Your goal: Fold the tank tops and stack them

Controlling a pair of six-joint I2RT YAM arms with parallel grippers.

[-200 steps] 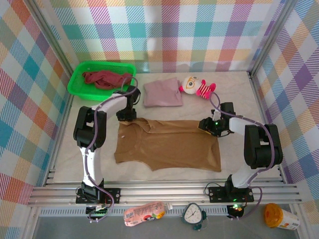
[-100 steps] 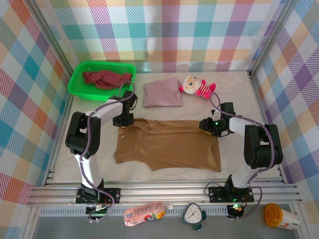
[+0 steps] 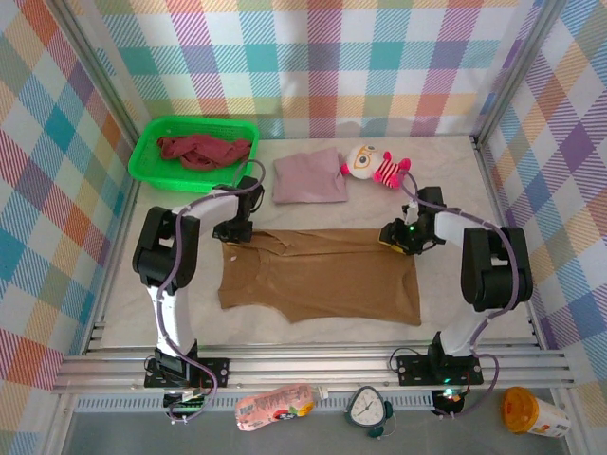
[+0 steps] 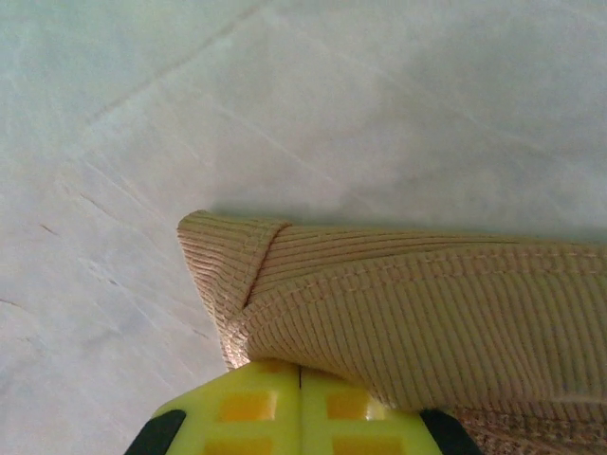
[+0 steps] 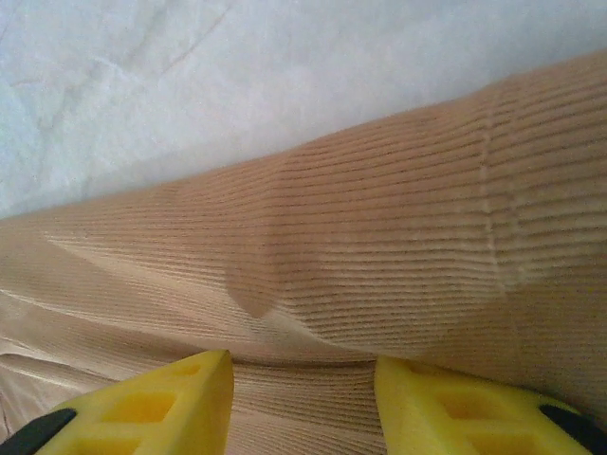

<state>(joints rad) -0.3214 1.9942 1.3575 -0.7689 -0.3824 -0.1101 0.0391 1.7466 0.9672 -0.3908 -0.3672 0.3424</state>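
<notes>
Folding is about one-third done: pink top (image 3: pixel 309 178) sits folded, maroon top (image 3: pixel 201 150) waits in basket (image 3: pixel 142 163), tan top (image 3: pixel 322 280) lies flat, left gripper (image 4: pixel 301 379) clamped on its corner, right gripper (image 5: pixel 303 370) parted, seemingly not yet gripping.

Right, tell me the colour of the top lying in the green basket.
Dark maroon-red; the top shows best in the top external view.

The 2 arms reach forward, elbows bent. The left gripper (image 3: pixel 233 233) pinches the tan tank top's (image 3: pixel 322 280) far-left corner, fingers pressed together. The right gripper (image 3: pixel 393 237) straddles its far-right edge, fingers apart.
</notes>
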